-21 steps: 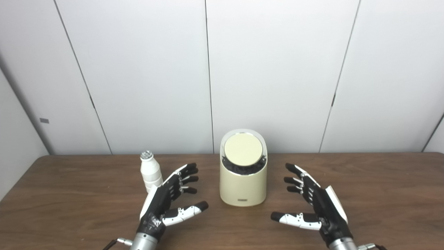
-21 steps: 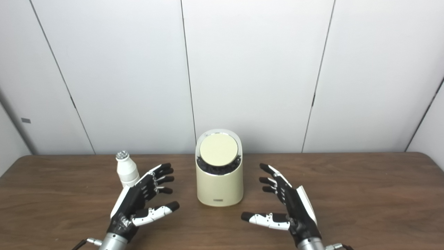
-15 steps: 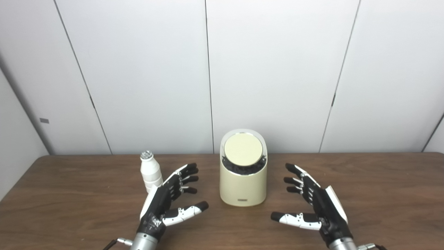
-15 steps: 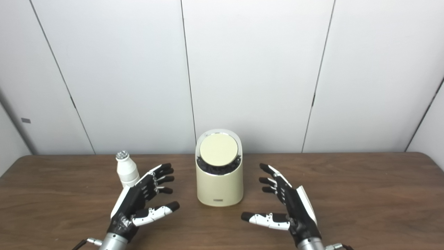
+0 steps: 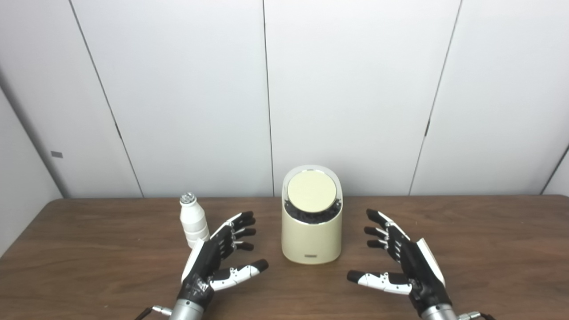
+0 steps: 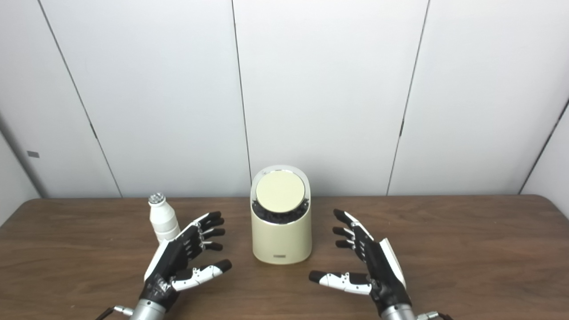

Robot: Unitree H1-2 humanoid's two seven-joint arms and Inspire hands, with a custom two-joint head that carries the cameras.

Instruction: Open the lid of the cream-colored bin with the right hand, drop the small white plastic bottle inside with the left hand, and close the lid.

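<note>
Cream bin [image 5: 311,238] stands mid-table [image 5: 489,249], lid [image 5: 311,191] shut. White bottle [image 5: 193,220] upright, left of bin. Left hand [image 5: 218,255] & right hand [image 5: 402,260] both empty w/ fingers spread, flanking bin.

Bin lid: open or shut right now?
Shut. The round lid sits flat in the top of the cream bin, and neither hand touches it.
</note>
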